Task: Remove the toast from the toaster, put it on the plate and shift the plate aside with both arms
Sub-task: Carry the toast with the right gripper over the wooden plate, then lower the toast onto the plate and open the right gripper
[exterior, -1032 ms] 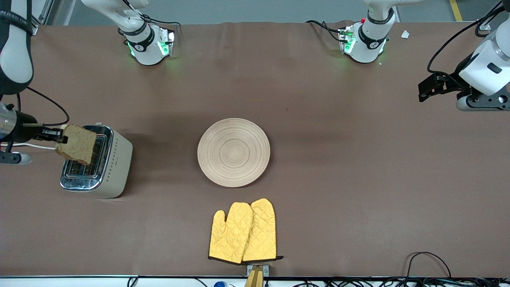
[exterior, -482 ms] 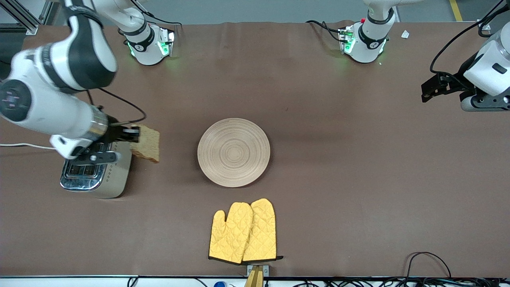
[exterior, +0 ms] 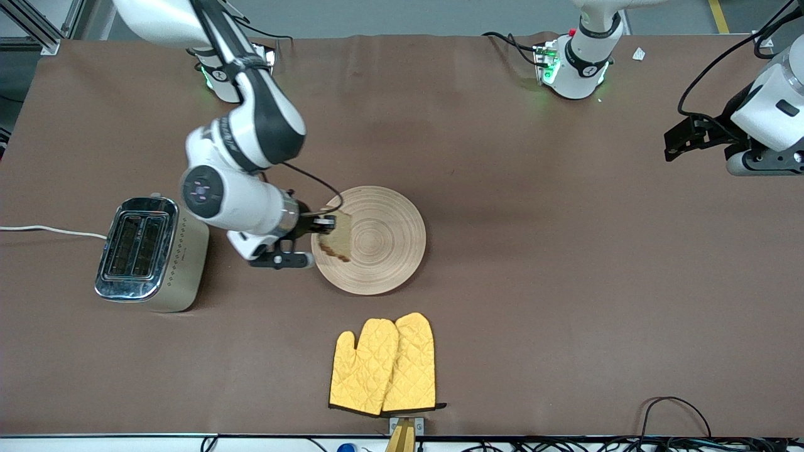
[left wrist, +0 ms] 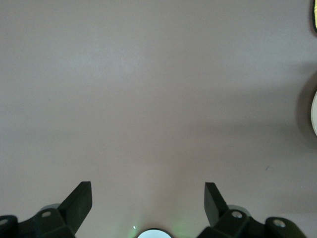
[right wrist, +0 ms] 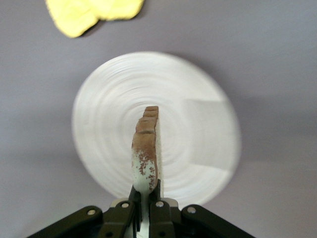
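My right gripper [exterior: 321, 226] is shut on the toast [exterior: 336, 236], a speckled light brown slice held on edge over the rim of the plate [exterior: 383, 238] at the right arm's end. In the right wrist view the toast [right wrist: 145, 153] stands edge-on between my pinched fingers [right wrist: 148, 210], above the round pale plate [right wrist: 198, 148]. My left gripper [exterior: 675, 141] is open and empty, waiting in the air over the table at the left arm's end. In the left wrist view its gripper [left wrist: 148, 198] shows over bare brown table.
A silver toaster [exterior: 151, 254] with empty slots stands toward the right arm's end, its white cord running off the table. Two yellow oven mitts [exterior: 384, 365] lie nearer the front camera than the plate, also visible in the right wrist view [right wrist: 94, 12].
My right arm swung from above the toaster toward the table's middle, carrying the toast to over the plate's rim. The left arm barely shifted.
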`<state>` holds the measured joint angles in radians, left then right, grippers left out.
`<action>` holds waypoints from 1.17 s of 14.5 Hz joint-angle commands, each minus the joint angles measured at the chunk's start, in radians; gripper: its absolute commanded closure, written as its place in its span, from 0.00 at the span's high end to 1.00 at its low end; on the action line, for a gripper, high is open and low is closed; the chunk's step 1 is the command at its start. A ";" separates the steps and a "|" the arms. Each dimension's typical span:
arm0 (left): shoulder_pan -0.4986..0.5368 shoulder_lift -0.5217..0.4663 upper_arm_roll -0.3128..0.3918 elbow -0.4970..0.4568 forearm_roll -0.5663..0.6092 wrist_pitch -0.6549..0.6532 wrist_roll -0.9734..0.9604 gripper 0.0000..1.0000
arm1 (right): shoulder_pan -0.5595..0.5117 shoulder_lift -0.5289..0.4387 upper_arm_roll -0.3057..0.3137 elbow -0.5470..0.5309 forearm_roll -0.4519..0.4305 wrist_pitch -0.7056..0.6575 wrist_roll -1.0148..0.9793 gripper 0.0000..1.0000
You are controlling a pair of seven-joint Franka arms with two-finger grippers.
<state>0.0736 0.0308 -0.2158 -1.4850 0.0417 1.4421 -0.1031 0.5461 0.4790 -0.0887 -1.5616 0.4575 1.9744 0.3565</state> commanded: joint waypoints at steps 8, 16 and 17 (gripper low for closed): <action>0.003 0.012 -0.002 0.015 -0.011 -0.011 0.000 1.00 | 0.072 0.122 -0.014 -0.071 0.256 0.233 -0.036 0.20; 0.002 0.012 -0.002 0.015 -0.013 -0.011 -0.001 1.00 | 0.008 0.072 -0.088 -0.106 -0.027 0.144 -0.045 1.00; 0.000 0.014 -0.002 0.015 -0.014 -0.011 -0.001 1.00 | 0.008 0.032 -0.100 -0.106 -0.092 0.140 -0.044 1.00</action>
<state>0.0733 0.0389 -0.2159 -1.4856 0.0417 1.4421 -0.1031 0.5617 0.6011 -0.1719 -1.6501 0.4587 2.1499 0.3181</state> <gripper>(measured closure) 0.000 0.194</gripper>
